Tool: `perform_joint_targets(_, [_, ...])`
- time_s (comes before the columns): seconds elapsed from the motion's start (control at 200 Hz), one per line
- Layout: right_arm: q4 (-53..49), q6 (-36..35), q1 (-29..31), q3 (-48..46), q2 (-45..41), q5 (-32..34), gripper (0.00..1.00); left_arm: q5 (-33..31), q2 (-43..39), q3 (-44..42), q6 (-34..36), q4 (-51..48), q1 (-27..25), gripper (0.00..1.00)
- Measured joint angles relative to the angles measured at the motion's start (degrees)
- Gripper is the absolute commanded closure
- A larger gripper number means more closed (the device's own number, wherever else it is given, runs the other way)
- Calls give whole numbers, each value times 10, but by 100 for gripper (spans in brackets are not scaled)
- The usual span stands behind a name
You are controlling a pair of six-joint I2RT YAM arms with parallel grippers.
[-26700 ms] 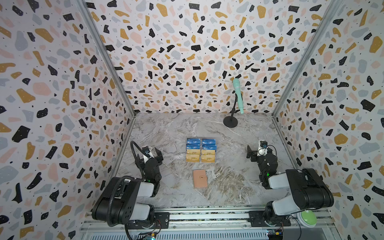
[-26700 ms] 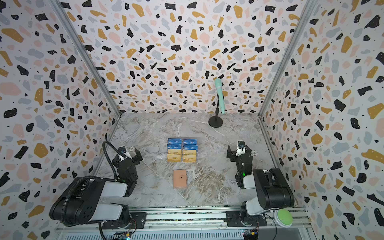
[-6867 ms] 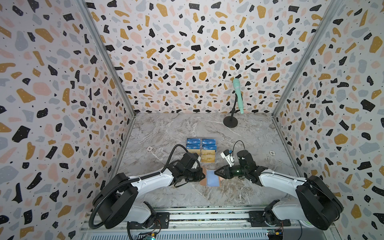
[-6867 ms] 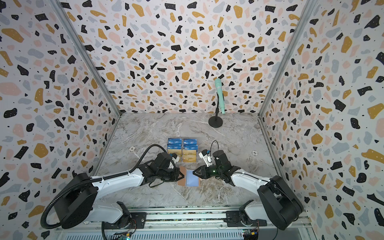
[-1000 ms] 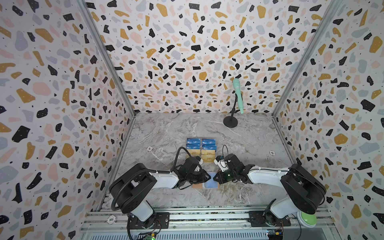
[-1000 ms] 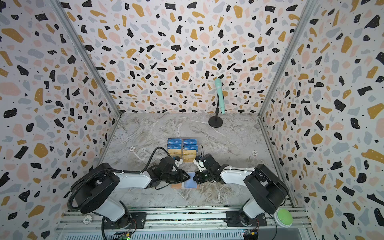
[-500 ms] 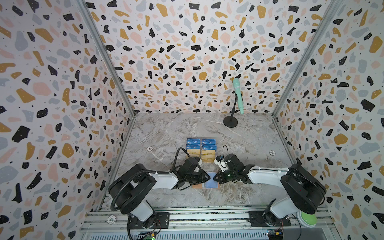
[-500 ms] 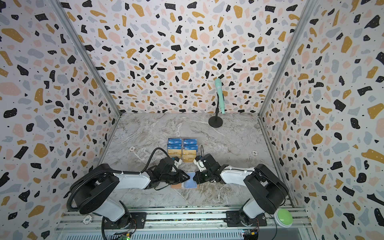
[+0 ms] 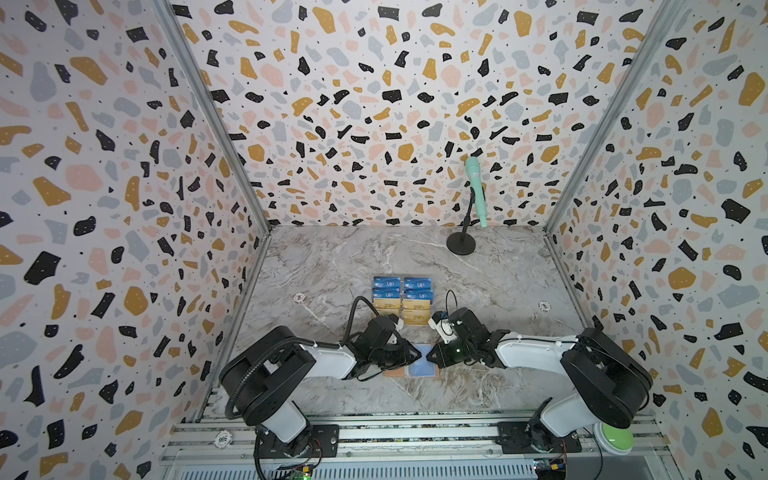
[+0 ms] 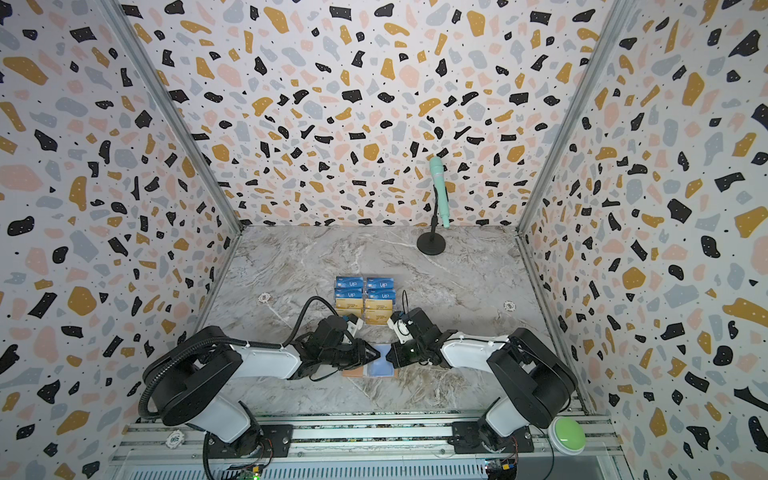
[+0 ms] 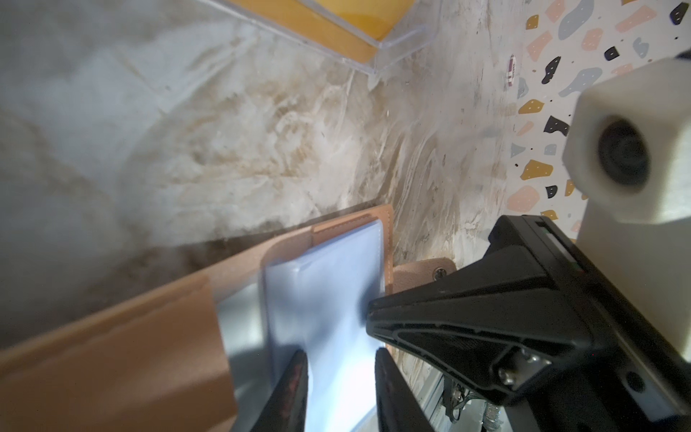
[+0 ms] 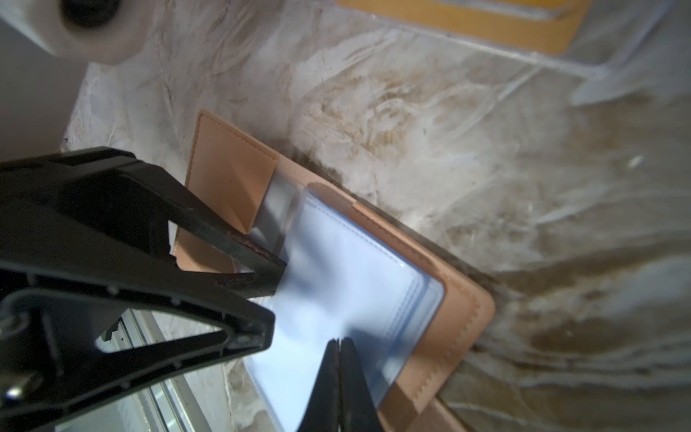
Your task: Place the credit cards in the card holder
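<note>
The salmon-pink card holder [image 9: 392, 372] [image 10: 353, 372] lies open at the table's front middle, its clear sleeves [image 9: 422, 365] [image 11: 325, 291] turned to the right half. My left gripper [image 9: 417, 354] [image 11: 342, 370] is open a little, with its fingertips resting on the top sleeve near the spine. My right gripper [image 9: 428, 356] [image 12: 338, 342] is shut, and its tips press on the same sleeve from the right. I cannot tell whether it pinches a sheet. The blue and gold credit cards [image 9: 401, 301] [image 10: 364, 300] stand in a clear tiered stand just behind; no card is held.
A mint microphone [image 9: 473, 195] on a black stand is at the back right. White discs [image 9: 299, 297] [image 9: 544, 305] lie at either side of the table. A green button [image 9: 615, 434] sits on the front rail at the right. Patterned walls close in three sides.
Over the last second nothing has visibly moved. Compared with several seconds ago, both grippers have closed in until their tips nearly meet over the sleeves.
</note>
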Motion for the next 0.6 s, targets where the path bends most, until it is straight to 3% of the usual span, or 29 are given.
perform_joint_targets(0.601, [9,4,0,-4,0,-5,94,33,31,-33,-58,115,0,70])
